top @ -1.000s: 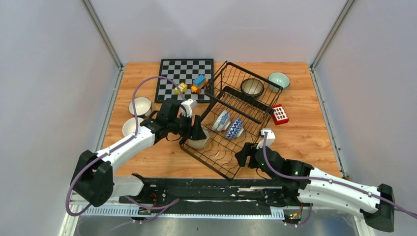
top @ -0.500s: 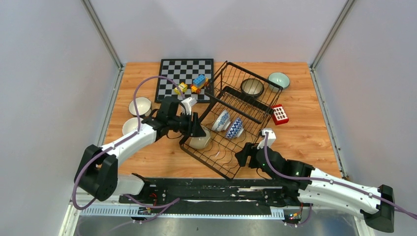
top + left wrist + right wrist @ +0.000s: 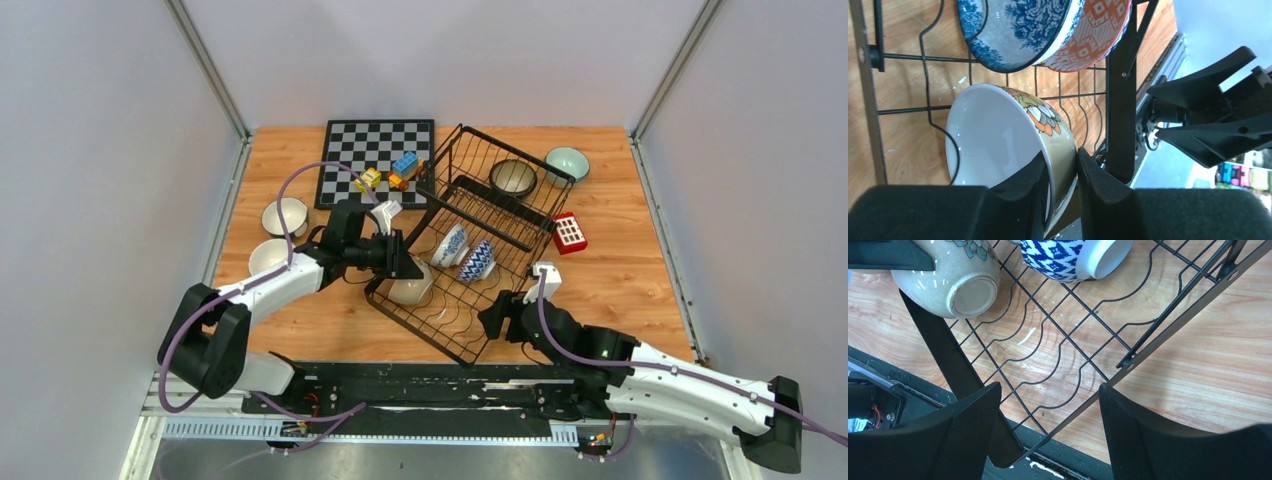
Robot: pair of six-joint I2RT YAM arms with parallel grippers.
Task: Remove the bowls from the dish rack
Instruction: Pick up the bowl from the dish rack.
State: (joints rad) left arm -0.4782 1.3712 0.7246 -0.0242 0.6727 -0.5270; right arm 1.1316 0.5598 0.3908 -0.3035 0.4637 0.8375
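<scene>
Left pincer (image 3: 1060, 182) is closed to a narrow gap on the rim of the beige bowl (image 3: 998, 145). 1 finger is inside against the white glaze, 1 outside on the painted wall. The bowl stands on edge at the left corner of the dish rack (image 3: 450, 322), propped in the wire slots. I judge the rim is the only part that offers a grip.

Just beyond it, a floral bowl (image 3: 450, 243) and a diamond-print bowl (image 3: 478, 260) stand on edge. A dark bowl (image 3: 513, 177) lies at the rack's far end.

Right pincer (image 3: 1048, 435) is wide open and holds nothing. Its fingers straddle the rack's near rim wire, and I cannot tell if they touch it. It is probably there to steady the rack.

2 bowls (image 3: 287, 215) sit on the bench (image 3: 620, 270) at left.
</scene>
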